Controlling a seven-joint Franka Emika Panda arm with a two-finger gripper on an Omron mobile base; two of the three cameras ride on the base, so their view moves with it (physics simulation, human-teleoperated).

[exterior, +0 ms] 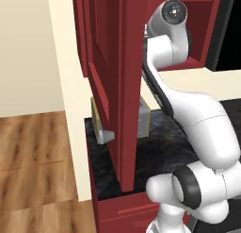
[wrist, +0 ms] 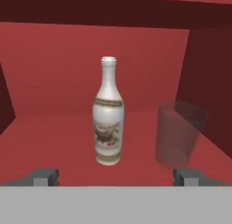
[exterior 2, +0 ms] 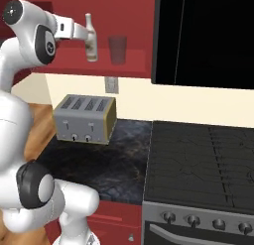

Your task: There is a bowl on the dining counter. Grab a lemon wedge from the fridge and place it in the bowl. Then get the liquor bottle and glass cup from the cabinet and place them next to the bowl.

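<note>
Red wall cabinet [wrist: 54, 60]: door [exterior: 110, 86] swung open toward the left base camera, where it blocks sight of the shelf; interior dark red. On its shelf stands the liquor bottle [wrist: 108, 114], upright, pale off-white with a printed label, narrow neck and small cap; in the right base view it [exterior 2: 90, 38] stands at the shelf's front, just ahead of the wrist. To the bottle's right in the hand view, near but apart from it, stands the glass cup [wrist: 179, 133], upright, clear and greyish, close to the cabinet's right inner wall; in the right base view it [exterior 2: 117, 49] stands just beside the bottle, on the side away from the arm. Gripper [wrist: 117, 177]: jaws spread wide, empty, the two dark fingertips [wrist: 44, 176] low at either side of the hand view, the bottle centred between and beyond them, not touched. Below the cabinet: a black marbled counter top [exterior 2: 109, 164] on a red base unit, carrying a four-slot silver toaster [exterior 2: 85, 119] with tan sides. An outlet plate [exterior 2: 111, 84] sits on the cream wall above the toaster. To the right, a dark range [exterior 2: 203, 164] with knobs along its front; above it a black panel [exterior 2: 208, 35]. Wooden floor [exterior: 33, 156] at left.
</note>
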